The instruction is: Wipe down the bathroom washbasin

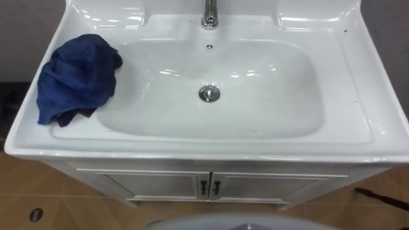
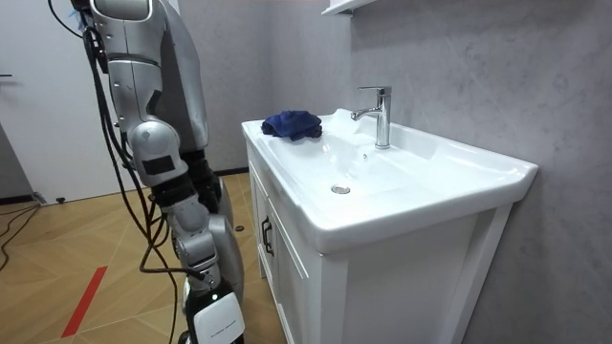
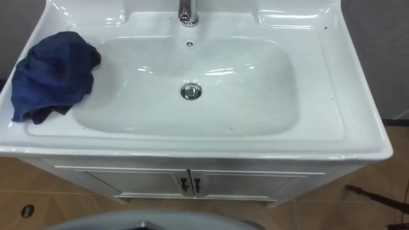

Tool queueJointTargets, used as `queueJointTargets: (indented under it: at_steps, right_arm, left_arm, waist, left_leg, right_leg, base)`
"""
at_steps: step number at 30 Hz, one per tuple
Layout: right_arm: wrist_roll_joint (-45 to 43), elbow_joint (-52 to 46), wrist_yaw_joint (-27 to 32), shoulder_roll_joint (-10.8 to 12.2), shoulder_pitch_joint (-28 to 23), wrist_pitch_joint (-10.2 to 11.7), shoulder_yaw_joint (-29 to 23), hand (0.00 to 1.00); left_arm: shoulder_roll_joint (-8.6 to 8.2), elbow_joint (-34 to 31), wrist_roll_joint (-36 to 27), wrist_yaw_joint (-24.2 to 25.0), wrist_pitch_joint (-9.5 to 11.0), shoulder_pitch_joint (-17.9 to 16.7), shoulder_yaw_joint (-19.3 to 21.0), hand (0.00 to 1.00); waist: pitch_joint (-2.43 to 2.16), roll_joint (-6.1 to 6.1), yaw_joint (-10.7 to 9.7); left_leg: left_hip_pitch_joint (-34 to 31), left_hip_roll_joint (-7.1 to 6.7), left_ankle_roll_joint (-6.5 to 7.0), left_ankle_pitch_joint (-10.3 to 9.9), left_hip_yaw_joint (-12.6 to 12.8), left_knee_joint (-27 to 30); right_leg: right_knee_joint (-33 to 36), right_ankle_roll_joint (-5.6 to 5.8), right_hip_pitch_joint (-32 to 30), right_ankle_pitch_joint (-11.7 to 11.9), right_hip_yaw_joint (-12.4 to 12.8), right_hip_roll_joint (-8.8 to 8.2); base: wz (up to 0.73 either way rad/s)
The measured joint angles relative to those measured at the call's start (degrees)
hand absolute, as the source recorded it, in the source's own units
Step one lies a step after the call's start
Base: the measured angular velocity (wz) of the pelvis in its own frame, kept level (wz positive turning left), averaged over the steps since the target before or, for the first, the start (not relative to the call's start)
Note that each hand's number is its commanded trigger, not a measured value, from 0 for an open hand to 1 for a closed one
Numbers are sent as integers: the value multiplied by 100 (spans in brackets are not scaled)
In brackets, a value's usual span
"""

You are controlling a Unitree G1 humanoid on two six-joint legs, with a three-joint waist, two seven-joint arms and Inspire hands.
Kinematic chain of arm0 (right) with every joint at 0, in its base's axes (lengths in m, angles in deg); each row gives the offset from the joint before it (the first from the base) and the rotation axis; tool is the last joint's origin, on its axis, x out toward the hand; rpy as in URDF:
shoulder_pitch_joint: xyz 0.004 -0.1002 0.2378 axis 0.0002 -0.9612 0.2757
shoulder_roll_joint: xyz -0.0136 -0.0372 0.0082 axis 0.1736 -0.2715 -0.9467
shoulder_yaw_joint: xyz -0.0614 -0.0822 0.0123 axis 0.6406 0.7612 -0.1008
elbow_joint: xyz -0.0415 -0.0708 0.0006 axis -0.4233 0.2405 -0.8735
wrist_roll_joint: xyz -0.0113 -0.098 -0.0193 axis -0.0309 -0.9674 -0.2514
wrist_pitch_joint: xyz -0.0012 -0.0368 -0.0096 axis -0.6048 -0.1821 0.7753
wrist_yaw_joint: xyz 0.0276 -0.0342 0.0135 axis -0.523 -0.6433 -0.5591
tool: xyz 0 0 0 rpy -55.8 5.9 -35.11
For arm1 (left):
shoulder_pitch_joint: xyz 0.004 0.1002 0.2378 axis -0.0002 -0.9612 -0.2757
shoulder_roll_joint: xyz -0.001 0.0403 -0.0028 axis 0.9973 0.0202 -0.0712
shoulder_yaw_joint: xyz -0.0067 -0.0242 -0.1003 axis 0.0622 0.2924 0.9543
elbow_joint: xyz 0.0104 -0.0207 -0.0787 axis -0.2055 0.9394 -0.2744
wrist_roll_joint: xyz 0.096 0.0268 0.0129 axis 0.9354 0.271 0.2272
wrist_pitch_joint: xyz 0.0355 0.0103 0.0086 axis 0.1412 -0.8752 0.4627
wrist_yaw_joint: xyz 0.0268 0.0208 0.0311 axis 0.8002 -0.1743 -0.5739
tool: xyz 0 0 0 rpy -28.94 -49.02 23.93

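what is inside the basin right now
Just the metal drain at the bottom of the basin. The blue cloth lies on the left rim, hiding whatever is under it.

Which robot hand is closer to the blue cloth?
Probably the left: the blue cloth lies on the left rim of the basin, that arm's side, though the body hides the left hand. The right hand hangs low by the cabinet, below and across from it.
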Motion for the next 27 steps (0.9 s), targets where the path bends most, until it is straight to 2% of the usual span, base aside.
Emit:
queueJointTargets:
  at_steps: [7,12,27]
  right_arm:
    - [2,-3,-66,78,-77,-66,4,0]
    - [-18,-4,-204,80,-69,-77,56,0]
    - [-179,-6,-302,79,-67,-240,55,0]
  left_arm:
    - [6,6,65,168,-69,53,-94,0]
    - [4,7,73,181,-101,96,-108,0]
    - [66,13,86,457,-264,123,-109,0]
  waist:
    - [-1,11,-11]
    - [-1,24,-116]
    - [-3,47,-124]
  left_leg:
    - [37,-2,0,0,19,19]
    - [52,4,1,-1,42,6]
    - [91,23,2,-3,111,-57]
  right_leg:
    - [13,3,25,4,40,6]
    - [19,6,29,20,53,17]
    - [85,2,-14,22,103,37]
  base:
    - [0]
    - [-1]
    - [-1]
